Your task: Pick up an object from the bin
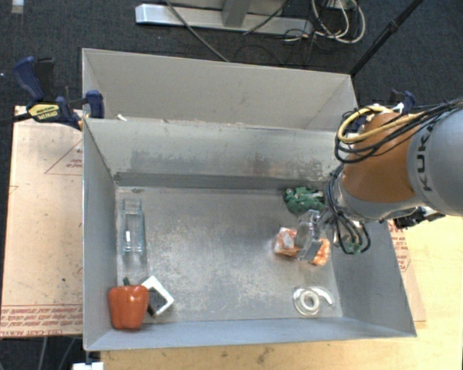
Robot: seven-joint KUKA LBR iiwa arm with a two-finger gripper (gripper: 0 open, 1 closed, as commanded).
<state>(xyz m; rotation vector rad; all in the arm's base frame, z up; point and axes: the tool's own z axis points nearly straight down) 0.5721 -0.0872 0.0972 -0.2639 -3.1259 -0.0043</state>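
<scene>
The grey metal bin (213, 249) receives the arm (395, 173) from the right, and the pincer (312, 240) sits low in the bin's right half, directly over an orange-and-white crumpled item (288, 244). The item's long axis runs roughly left to right, with one end showing left of the pincer and the other just right of it. Whether the pincer is apart or together cannot be told, so no hold is confirmed; a green item (302, 198) lies just behind it and a white ring (310, 301) lies near, toward the front wall.
</scene>
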